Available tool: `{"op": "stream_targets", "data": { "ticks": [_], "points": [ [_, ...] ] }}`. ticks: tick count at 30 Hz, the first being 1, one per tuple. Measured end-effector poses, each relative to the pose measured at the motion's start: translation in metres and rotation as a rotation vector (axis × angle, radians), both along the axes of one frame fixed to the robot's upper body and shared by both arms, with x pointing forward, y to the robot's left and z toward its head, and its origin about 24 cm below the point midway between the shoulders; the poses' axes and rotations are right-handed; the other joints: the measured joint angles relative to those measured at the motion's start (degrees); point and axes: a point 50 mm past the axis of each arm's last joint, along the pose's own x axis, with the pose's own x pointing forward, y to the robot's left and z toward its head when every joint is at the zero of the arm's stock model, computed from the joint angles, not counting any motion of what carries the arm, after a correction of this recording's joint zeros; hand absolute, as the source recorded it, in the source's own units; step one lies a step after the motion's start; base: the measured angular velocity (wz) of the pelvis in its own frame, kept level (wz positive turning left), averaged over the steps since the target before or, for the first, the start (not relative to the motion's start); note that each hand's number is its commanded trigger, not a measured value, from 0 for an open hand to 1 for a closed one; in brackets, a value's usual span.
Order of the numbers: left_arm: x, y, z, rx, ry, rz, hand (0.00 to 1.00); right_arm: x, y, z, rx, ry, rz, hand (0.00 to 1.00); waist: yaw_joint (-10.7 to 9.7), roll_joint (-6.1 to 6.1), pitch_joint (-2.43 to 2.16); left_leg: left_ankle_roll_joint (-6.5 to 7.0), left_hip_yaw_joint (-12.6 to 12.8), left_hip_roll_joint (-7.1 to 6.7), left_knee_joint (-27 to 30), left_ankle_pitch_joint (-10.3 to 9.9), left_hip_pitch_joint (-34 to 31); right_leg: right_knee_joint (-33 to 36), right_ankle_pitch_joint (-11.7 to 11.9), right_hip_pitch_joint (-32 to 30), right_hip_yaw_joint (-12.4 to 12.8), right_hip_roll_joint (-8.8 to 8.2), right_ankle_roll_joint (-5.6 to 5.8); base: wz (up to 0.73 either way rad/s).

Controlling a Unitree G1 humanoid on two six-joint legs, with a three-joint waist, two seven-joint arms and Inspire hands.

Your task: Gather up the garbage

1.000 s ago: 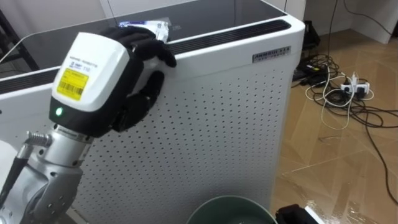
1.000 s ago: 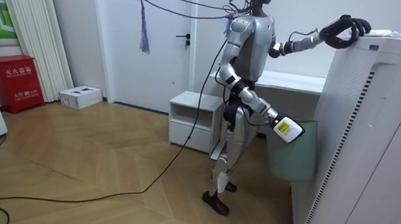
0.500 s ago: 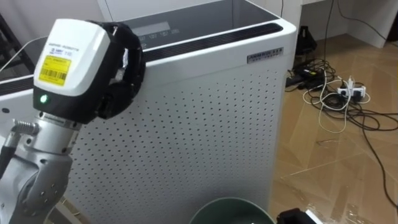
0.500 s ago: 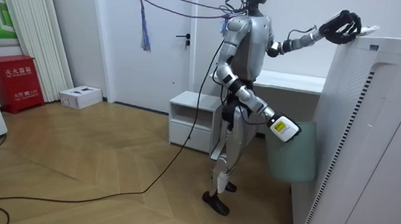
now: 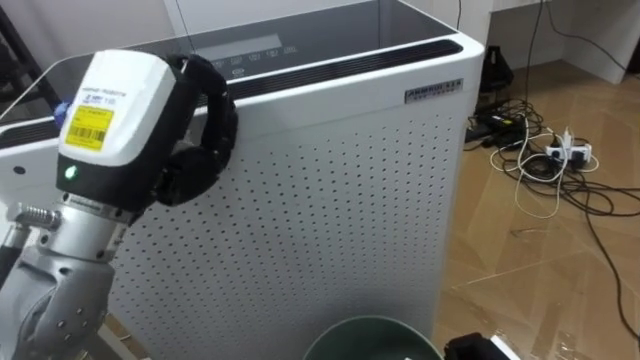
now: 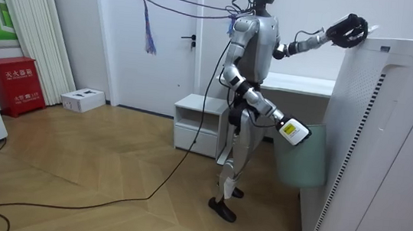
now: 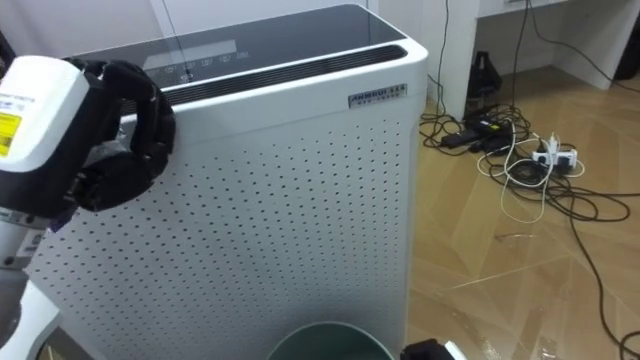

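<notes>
— Well, left hand [image 5: 150,125]: how do we log it?
— Fingers curled tight into a fist, raised at the top front edge of the white cabinet [image 5: 330,200]. Whether it touches, we cannot tell. In the room view a pale scrap of wrapper [image 6: 370,27] pokes out of the fist.
— Surfaces?
— We note matte sheet pierced with fine dot rows, a slotted vent and a glossy dark top panel. The hand has black fingers and a smooth white shell. Right hand [image 6: 294,132] hangs low by the round grey-green bin [image 5: 372,338]; it grips the bin's rim.
</notes>
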Motion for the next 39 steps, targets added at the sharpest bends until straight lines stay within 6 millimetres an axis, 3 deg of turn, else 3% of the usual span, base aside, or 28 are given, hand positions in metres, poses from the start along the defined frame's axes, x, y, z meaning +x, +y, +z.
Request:
{"op": "stream_targets", "data": {
  "ticks": [8,14,21,27,31,35,36,37,38,39],
  "points": [
    [-0.015,-0.025,-0.006,-0.075,0.131,-0.227,1.0,0.011,0.007,0.005,-0.017,-0.037,0.013,1.0,-0.01,0.16,-0.04,-0.02,-0.09,0.0,0.45,0.02,-1.79,-0.37,0.06,-1.64,-0.58,-0.1,-0.08,0.0],
    [-0.015,-0.027,-0.008,-0.063,0.176,-0.257,1.0,0.011,0.007,0.005,-0.017,-0.039,0.006,1.0,-0.13,0.17,-0.02,-0.03,-0.68,0.0,0.46,0.03,-2.24,-0.93,0.09,-1.57,-0.9,-0.11,-0.12,0.05],
    [-0.016,-0.032,-0.009,-0.291,0.304,-0.428,1.0,0.012,0.002,0.008,-0.049,-0.05,0.003,1.0,-0.31,0.39,0.16,-0.05,-0.59,-0.01,0.45,0.04,-2.58,-1.08,0.09,-1.68,-0.92,-0.16,-0.11,0.0],
    [-0.024,-0.057,-0.024,-0.319,0.44,-0.588,1.0,0.011,0.014,0.005,-0.03,-0.036,0.043,1.0,-1.34,0.01,0.44,-0.05,-0.55,0.01,0.49,0.04,-2.51,-0.9,0.08,-1.71,-0.83,-0.15,-0.11,0.0],
    [-0.029,-0.073,-0.032,-0.373,0.533,-0.714,1.0,0.014,0.026,0.005,-0.008,-0.04,0.082,1.0,-2.07,-0.65,0.85,-0.05,-0.52,-0.01,0.56,0.04,-2.59,-0.7,0.08,-1.83,-0.93,-0.19,-0.12,0.0],
    [-0.035,-0.082,-0.039,-0.424,0.61,-0.8,1.0,0.012,0.034,0.002,0.028,-0.026,0.096,1.0,-2.29,-1.34,0.85,-0.05,-0.33,0.03,0.61,0.04,-2.69,-0.52,0.09,-2.03,-0.88,-0.17,-0.12,0.0],
    [-0.036,-0.082,-0.04,-0.42,0.616,-0.805,0.9,0.011,0.035,0.002,0.031,-0.025,0.098,1.0,-2.35,-1.42,0.85,-0.05,-0.33,0.03,0.63,0.04,-2.69,-0.52,0.09,-2.02,-0.89,-0.17,-0.12,0.0],
    [-0.036,-0.083,-0.041,-0.413,0.626,-0.814,0.61,0.011,0.037,0.001,0.036,-0.024,0.099,1.0,-2.45,-1.49,0.86,-0.05,-0.33,0.02,0.64,0.04,-2.69,-0.52,0.09,-2.02,-0.91,-0.18,-0.12,0.0],
    [-0.037,-0.084,-0.043,-0.405,0.638,-0.822,0.53,0.011,0.038,0.001,0.038,-0.025,0.098,1.0,-2.47,-1.48,0.86,-0.05,-0.27,0.01,0.63,0.04,-2.71,-0.52,0.09,-2.02,-0.87,-0.2,-0.12,0.0],
    [-0.037,-0.085,-0.043,-0.404,0.643,-0.824,0.38,0.011,0.038,0.001,0.039,-0.025,0.097,1.0,-2.53,-1.49,0.86,-0.05,-0.24,0.0,0.63,0.04,-2.72,-0.52,0.09,-2.03,-0.87,-0.21,-0.12,0.0]
  ]
}}
